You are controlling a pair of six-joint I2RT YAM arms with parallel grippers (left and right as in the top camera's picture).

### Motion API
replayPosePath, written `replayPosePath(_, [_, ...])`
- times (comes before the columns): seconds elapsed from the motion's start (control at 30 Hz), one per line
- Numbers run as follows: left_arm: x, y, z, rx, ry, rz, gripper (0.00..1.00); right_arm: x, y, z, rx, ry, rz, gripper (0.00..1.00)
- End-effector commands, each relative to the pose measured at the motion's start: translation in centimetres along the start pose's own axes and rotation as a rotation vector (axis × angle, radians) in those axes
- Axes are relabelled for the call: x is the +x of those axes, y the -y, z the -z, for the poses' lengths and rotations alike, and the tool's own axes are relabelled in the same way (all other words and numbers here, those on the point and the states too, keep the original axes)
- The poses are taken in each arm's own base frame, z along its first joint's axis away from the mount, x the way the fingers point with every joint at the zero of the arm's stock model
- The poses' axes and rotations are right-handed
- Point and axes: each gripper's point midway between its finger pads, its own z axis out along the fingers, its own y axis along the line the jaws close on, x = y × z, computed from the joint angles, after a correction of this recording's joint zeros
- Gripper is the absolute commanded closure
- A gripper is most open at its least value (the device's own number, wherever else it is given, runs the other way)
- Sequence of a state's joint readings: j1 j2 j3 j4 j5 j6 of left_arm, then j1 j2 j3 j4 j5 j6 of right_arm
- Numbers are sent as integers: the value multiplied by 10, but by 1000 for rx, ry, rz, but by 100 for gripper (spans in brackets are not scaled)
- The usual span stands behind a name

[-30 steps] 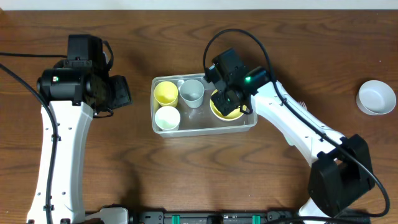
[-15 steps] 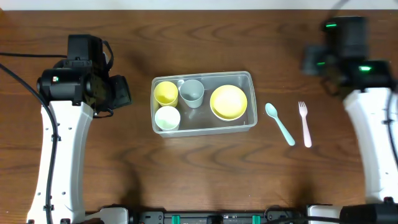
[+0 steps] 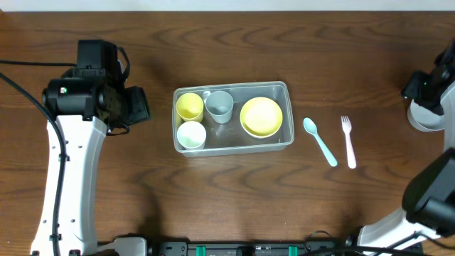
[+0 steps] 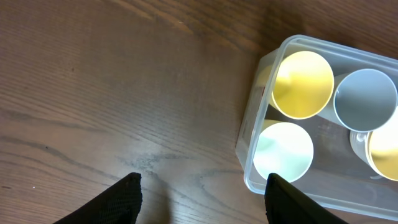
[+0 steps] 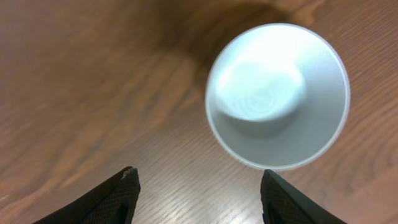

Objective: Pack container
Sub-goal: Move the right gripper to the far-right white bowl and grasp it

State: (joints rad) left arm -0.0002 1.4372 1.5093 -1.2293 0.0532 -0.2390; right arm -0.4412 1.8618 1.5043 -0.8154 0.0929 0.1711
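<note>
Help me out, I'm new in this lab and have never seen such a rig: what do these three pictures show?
This is a robot with a left arm and a right arm at a wooden table. One picture looks down from above. The other two come from a small camera on each wrist, so the dark tips at their bottom edge belong to that arm's own tool.

In the middle stands a clear plastic tub. It holds a yellow cup, a grey cup, a pale cup and a yellow bowl. Beside it on the table lie a spoon and a fork.

The left tool is open and empty, beside the tub. The right tool is also open and empty, above a white bowl at the far right.
</note>
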Motion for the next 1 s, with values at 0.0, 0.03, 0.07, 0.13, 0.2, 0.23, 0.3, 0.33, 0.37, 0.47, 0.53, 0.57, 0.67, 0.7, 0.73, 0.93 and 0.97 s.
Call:
replayPosePath(0.0, [3,-2,-3,-7,-16,9,36,5,10,-25,11,-44,-7,36])
replayPosePath(0.03, [3,-2,-4,-7,-16,9,36,7,12,-32,14,-56,-7,36])
replayPosePath(0.07, [3,-2,-4,-7,-17,9,36,9,14,-40,18,-67,-5,36])
replayPosePath(0.13, [3,-2,-4,-7,-16,9,36,11,16,-53,22,-82,4,36])
replayPosePath(0.2, [3,-2,-4,-7,-16,9,36,15,16,-66,23,-99,5,36])
replayPosePath(0.23, [3,-2,-4,-7,-17,9,36,17,16,-71,25,-110,6,36])
replayPosePath(0.3, [3,-2,-4,-7,-17,9,36,24,15,-82,28,-136,9,37])
replayPosePath(0.33, [3,-2,-4,-7,-17,9,36,27,15,-86,30,-149,10,37])
replayPosePath(0.37, [4,-2,-4,-8,-17,9,36,31,15,-92,32,-164,11,37])
replayPosePath(0.47, [3,-2,-4,-7,-17,9,36,40,15,-101,35,-199,14,47])
replayPosePath(0.53, [3,-2,-4,-7,-17,9,36,40,15,-101,35,-198,16,62])
replayPosePath(0.57, [3,-2,-4,-7,-17,9,36,37,15,-98,34,-189,15,69])
replayPosePath(0.67, [3,-2,-4,-7,-16,9,36,26,15,-87,29,-151,10,80])
replayPosePath(0.7, [3,-2,-4,-7,-16,9,36,20,14,-82,23,-135,8,83])
replayPosePath(0.73, [3,-2,-4,-7,-16,9,36,14,11,-75,9,-115,6,86])
replayPosePath(0.93, [3,-2,-4,-7,-17,9,36,-13,-26,-23,-128,-17,34,99])
replayPosePath(0.97, [3,-2,-4,-7,-17,9,36,-15,-33,-12,-137,-5,48,98])
